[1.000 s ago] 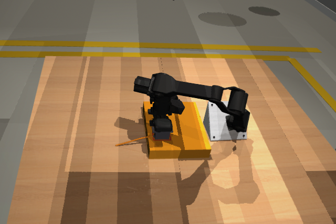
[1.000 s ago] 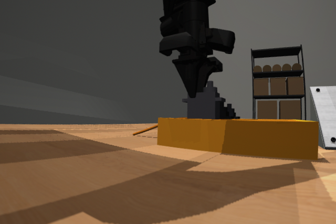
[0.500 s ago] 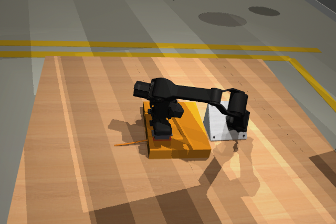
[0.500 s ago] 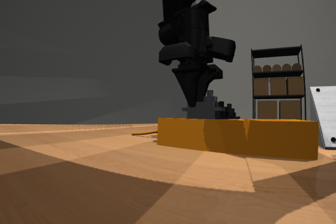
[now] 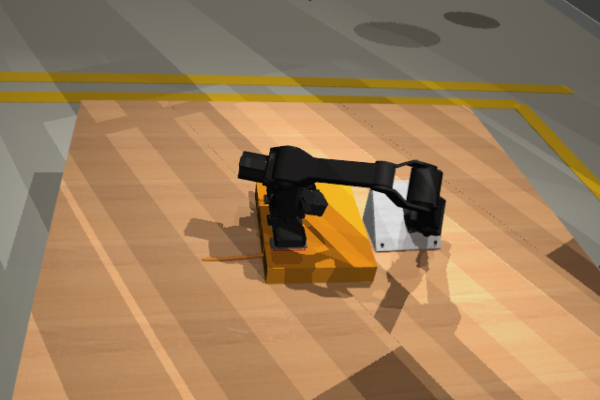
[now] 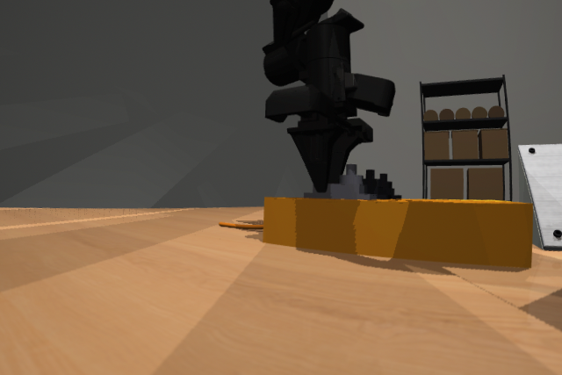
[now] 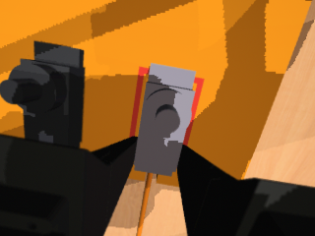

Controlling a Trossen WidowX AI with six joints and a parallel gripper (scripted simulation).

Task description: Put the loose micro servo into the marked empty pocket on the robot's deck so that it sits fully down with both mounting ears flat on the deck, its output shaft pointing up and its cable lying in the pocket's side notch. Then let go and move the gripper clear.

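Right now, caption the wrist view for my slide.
Gripper holds grey micro servo inside red-marked pocket on orange deck.

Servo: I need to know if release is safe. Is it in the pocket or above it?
In. The servo sits inside the red outline, ears low on the deck; fully seated, cannot tell.

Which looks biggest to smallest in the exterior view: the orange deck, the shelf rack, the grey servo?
1. Orange deck, nearest the camera.
2. Shelf rack, farther back, so truly perhaps larger.
3. Grey servo, held by the gripper.
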